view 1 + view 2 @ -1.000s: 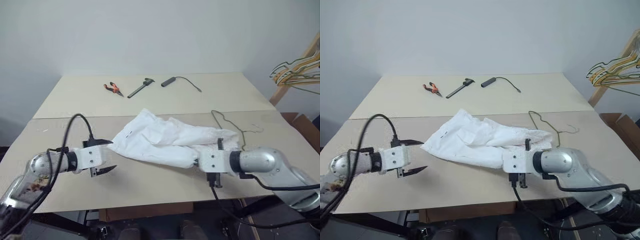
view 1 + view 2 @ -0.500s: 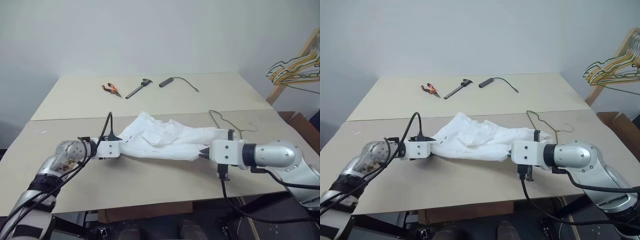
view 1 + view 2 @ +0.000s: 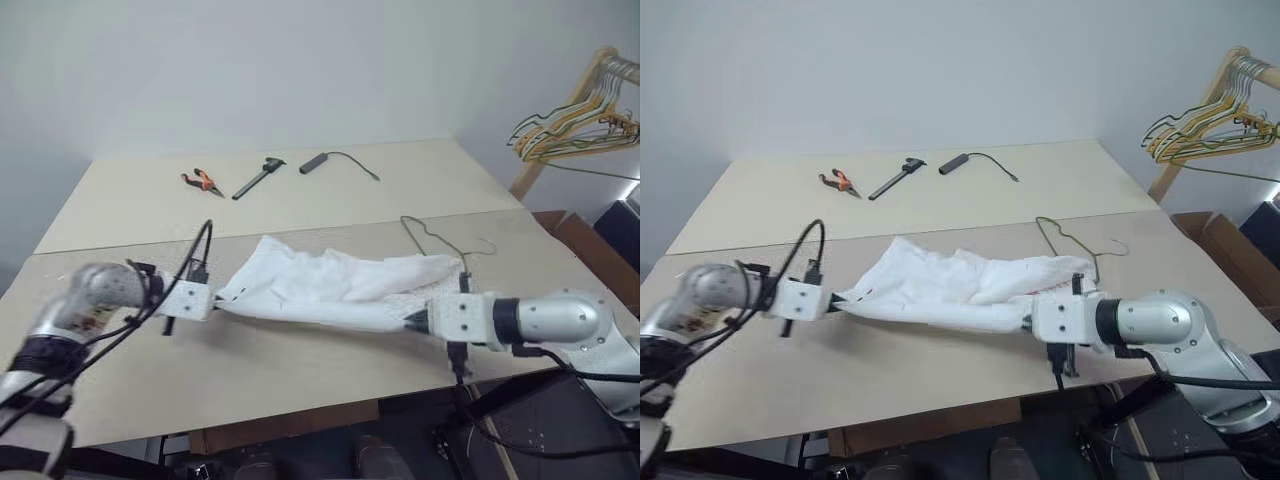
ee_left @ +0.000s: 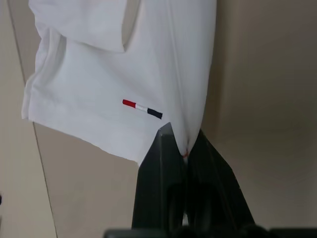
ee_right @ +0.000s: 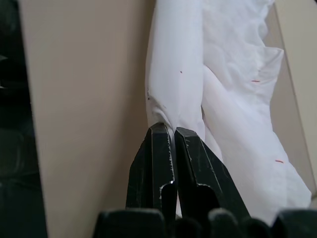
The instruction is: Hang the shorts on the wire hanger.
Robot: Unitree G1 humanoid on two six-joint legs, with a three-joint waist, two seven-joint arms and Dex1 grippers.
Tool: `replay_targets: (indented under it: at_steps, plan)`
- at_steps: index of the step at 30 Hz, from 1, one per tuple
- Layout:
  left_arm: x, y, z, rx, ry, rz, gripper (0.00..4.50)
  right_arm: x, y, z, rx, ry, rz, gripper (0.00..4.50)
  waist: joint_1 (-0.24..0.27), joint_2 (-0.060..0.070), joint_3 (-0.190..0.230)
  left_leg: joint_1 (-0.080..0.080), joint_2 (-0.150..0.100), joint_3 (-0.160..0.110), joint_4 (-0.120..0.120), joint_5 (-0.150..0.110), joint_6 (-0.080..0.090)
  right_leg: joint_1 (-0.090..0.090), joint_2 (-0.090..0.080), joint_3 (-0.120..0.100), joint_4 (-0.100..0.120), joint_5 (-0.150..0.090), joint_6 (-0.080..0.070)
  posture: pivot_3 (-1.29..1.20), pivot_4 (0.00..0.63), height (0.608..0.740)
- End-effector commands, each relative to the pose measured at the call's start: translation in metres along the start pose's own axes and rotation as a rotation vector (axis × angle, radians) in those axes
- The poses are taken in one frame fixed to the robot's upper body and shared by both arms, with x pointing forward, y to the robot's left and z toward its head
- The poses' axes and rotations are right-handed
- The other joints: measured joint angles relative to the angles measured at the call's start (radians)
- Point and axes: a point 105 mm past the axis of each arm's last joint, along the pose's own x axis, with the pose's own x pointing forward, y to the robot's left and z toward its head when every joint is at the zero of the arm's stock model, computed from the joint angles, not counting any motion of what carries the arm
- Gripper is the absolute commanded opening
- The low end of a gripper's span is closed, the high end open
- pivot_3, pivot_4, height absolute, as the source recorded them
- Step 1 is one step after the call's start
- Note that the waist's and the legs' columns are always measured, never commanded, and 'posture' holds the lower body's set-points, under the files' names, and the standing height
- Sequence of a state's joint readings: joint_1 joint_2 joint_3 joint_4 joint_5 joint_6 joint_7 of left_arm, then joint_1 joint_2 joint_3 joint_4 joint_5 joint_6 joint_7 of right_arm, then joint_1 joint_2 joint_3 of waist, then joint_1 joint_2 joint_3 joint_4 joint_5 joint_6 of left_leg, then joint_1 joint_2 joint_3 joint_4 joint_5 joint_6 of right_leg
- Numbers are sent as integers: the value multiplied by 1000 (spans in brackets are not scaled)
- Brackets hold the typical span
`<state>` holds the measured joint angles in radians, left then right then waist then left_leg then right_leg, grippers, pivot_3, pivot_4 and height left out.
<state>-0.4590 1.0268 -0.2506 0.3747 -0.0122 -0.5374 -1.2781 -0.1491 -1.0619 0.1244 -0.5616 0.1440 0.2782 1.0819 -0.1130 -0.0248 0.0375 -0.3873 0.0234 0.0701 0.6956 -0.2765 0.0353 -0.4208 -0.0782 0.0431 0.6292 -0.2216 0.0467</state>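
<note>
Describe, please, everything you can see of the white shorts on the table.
The shorts are white, of thin creased cloth, stretched in a long rumpled band across the near half of the table. A small red, white and blue tab is sewn near the hem at one end. The left gripper is shut on that end and the right gripper is shut on the other. The far edge by the right gripper lies against the wire hanger, which rests flat on the table.

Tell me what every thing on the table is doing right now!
shorts: stretched out between both grippers.
left gripper: shut on the shorts' hem.
right gripper: shut on the shorts' other end.
wire hanger: lying flat, partly under the shorts.
pliers: lying closed.
</note>
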Motion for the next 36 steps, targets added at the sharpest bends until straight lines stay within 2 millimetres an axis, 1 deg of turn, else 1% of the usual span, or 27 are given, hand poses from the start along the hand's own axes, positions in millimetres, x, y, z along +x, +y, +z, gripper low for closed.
replay_targets:
  at_steps: [1,2,3,5,6,8,9,11,12,13,15,16,18,19,20,21,22,23,24,26,28,29,30,32,34,35,36]
  plan:
    - [-19,16,4,-52,-8,98,9,-11,-20,-4,-40,6,-67,0,2,0,0,1,0,0,1,0,0,1,0,0,0,0,0,-96,0,740]
    - [-19,21,5,-55,-7,133,9,-10,-24,-5,-42,3,-89,0,5,0,0,2,1,0,1,0,0,2,0,0,0,0,0,-91,0,740]
    - [-19,34,7,-67,-19,213,9,-10,-40,-8,-55,11,-156,0,9,0,0,2,1,0,3,0,0,2,1,0,0,0,0,-82,0,740]
    - [-23,67,14,-92,-52,398,9,-11,-81,-14,-98,35,-329,0,16,-1,1,4,1,1,5,0,0,5,2,0,1,1,2,-70,0,740]
    - [-29,87,18,-114,-79,500,9,-13,-106,-17,-113,55,-424,0,17,-1,1,3,0,2,7,1,1,5,2,0,1,1,4,-61,0,740]
    - [-46,126,25,-161,-116,685,9,-21,-154,-18,-146,89,-611,0,18,-2,2,3,0,5,8,4,1,5,2,0,1,4,4,-53,0,740]
    - [-55,143,26,-174,-121,762,9,-24,-175,-17,-164,104,-686,0,18,-2,2,2,-1,6,8,6,1,3,2,0,1,6,5,-47,0,740]
    - [-83,186,27,-191,-89,1007,9,-37,-223,-10,-227,143,-886,0,18,-2,2,0,-3,6,7,8,0,1,2,0,2,9,0,-40,0,740]
    - [-99,205,28,-190,-64,1126,9,-44,-244,-4,-264,155,-984,0,17,-2,2,-2,-4,5,6,8,0,0,1,0,1,9,0,-34,0,740]
    - [-112,218,28,-182,-38,1218,9,-51,-259,3,-296,159,-1067,0,16,-2,2,-1,-5,4,5,8,0,-1,1,1,3,9,0,-31,0,740]
    - [-141,240,32,-136,33,1401,9,-66,-286,20,-334,149,-1236,0,13,-2,2,-2,-7,2,-1,8,-1,-4,0,3,1,10,0,-18,0,740]
    - [-164,251,38,-93,82,1531,9,-80,-298,32,-367,138,-1367,0,13,-2,2,-2,-7,0,-3,8,-1,-5,0,3,1,9,0,-15,0,740]
    - [-203,263,52,-26,139,1761,9,-105,-312,53,-375,82,-1579,0,12,-2,2,-3,-8,-1,-11,13,-8,-9,-2,3,2,9,0,-7,0,740]
    - [-219,266,62,19,138,1852,9,-115,-313,60,-395,55,-1671,0,14,-2,2,-6,-9,-1,-14,15,-12,-14,-3,3,3,9,0,-1,0,740]
    - [-227,266,69,55,129,1901,9,-120,-313,64,-410,30,-1718,0,17,-2,2,-12,-10,-1,-16,16,-14,-21,-4,3,3,9,0,-1,0,740]
    - [-231,267,74,85,111,1919,9,-122,-312,66,-419,4,-1738,0,19,-2,2,-16,-10,-2,-18,17,-15,-25,-5,2,3,9,0,4,0,740]
    - [-229,267,79,107,80,1907,9,-121,-310,66,-422,-21,-1742,0,24,-2,2,-18,-10,-2,-19,17,-16,-28,-5,1,4,9,0,6,0,740]
    - [-222,267,81,123,45,1865,9,-118,-308,63,-421,-36,-1730,0,27,-2,2,-18,-10,-2,-21,16,-16,-29,-5,-1,3,9,0,8,0,740]
    - [-208,264,82,153,13,1780,9,-110,-306,56,-421,-31,-1691,0,30,-1,1,-18,-11,-1,-21,16,-16,-29,-5,-2,3,9,0,10,0,740]
    - [-168,249,83,225,-69,1553,9,-89,-297,40,-438,-19,-1579,0,34,-1,1,-19,-11,6,-21,15,-14,-27,-6,-3,0,9,1,14,0,740]
    - [-126,216,82,252,-144,1305,9,-63,-282,24,-502,0,-1415,0,34,-1,1,-15,-10,10,-19,14,-13,-20,-6,-3,-5,8,2,22,0,740]
    - [-106,195,81,248,-169,1179,9,-48,-272,14,-527,4,-1316,0,29,-1,1,-14,-10,11,-18,14,-13,-19,-6,-2,-5,8,2,29,0,740]
    - [-92,176,82,227,-193,1089,9,-38,-262,7,-555,2,-1237,0,25,-1,1,-14,-10,12,-17,14,-12,-19,-6,-1,-4,8,2,31,0,740]
    - [-64,128,87,143,-241,887,9,-13,-234,-15,-600,3,-1038,0,14,0,1,-17,-9,10,-15,14,-12,-21,-6,0,-4,8,2,42,0,740]
    - [-52,97,94,74,-263,763,9,1,-214,-29,-621,9,-913,0,9,0,2,-17,-8,4,-13,13,-10,-22,-7,1,-2,8,2,48,0,740]
    - [-50,89,97,51,-264,732,9,4,-208,-33,-630,14,-880,0,9,0,2,-17,-8,2,-13,13,-9,-22,-7,1,-1,8,2,52,0,740]
    - [-46,75,100,15,-266,671,9,11,-197,-41,-640,22,-811,0,11,0,2,-16,-8,2,-13,10,-5,-21,-7,2,0,8,2,57,0,740]
